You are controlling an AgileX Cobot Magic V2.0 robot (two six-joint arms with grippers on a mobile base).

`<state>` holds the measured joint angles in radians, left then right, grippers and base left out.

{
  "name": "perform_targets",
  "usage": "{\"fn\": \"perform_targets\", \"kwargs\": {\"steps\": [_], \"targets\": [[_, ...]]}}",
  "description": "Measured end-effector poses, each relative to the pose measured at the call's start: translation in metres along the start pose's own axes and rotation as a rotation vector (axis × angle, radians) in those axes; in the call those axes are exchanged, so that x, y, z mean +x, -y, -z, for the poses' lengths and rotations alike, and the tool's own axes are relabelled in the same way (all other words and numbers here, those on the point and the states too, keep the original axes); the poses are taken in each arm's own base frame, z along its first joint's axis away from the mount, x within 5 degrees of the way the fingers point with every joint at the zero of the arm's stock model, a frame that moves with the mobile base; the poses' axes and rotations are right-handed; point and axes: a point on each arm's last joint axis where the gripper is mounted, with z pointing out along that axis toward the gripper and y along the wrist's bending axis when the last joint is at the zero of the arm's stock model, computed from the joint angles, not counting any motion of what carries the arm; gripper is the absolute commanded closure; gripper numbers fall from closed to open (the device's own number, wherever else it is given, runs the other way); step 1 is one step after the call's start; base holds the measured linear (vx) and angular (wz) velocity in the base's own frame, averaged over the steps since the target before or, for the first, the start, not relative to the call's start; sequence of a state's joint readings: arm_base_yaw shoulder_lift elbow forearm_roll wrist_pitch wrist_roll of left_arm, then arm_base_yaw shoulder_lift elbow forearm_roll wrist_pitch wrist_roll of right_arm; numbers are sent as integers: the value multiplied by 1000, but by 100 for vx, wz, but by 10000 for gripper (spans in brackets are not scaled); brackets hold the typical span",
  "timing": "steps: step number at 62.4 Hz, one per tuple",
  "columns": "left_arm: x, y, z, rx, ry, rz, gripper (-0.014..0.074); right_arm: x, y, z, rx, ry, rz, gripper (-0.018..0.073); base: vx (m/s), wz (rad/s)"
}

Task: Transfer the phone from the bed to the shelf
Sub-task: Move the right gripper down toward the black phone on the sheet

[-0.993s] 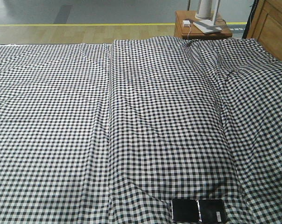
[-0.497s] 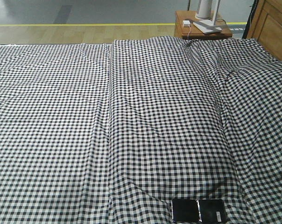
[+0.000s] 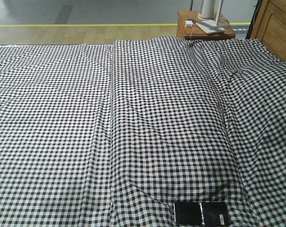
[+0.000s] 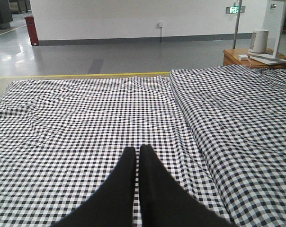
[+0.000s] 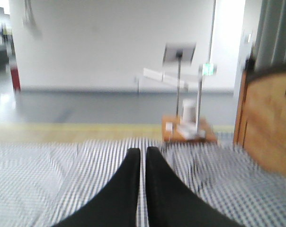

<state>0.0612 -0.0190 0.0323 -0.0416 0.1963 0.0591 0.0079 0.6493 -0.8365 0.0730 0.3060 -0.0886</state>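
Note:
The phone (image 3: 201, 213) lies flat and face up on the bed (image 3: 133, 118), at the near edge right of centre. Its black face is glossy. The bed's black-and-white check sheet fills the front view, where neither gripper shows. In the left wrist view my left gripper (image 4: 137, 150) hovers low over the sheet, its black fingers (image 4: 126, 170) shut with nothing between them. The right wrist view is blurred. There my right gripper (image 5: 142, 151) is also shut and empty above the bed, pointing toward the far end. The shelf is past the bed's far right corner.
The small orange-brown shelf stands past the bed's far right corner with a white lamp base and a small white box on it. A tall wooden panel (image 3: 278, 26) rises at the far right. Grey floor with a yellow line lies beyond the bed.

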Motion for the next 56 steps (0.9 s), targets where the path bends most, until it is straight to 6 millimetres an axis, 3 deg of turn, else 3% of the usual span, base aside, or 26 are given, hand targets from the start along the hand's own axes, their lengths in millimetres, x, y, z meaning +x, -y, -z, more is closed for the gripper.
{"fn": "perform_targets", "kwargs": {"steps": [9, 25, 44, 56], "targets": [[0, 0, 0, 0, 0, 0, 595, 21, 0, -30, -12, -219, -3, 303, 0, 0], [0, 0, 0, 0, 0, 0, 595, 51, -1, -54, -27, -466, -7, -172, 0, 0], [0, 0, 0, 0, 0, 0, 595, 73, -2, -68, -32, -675, -31, -132, 0, 0], [0, 0, 0, 0, 0, 0, 595, 69, -2, -81, -29, -775, -58, -91, 0, 0]]}}
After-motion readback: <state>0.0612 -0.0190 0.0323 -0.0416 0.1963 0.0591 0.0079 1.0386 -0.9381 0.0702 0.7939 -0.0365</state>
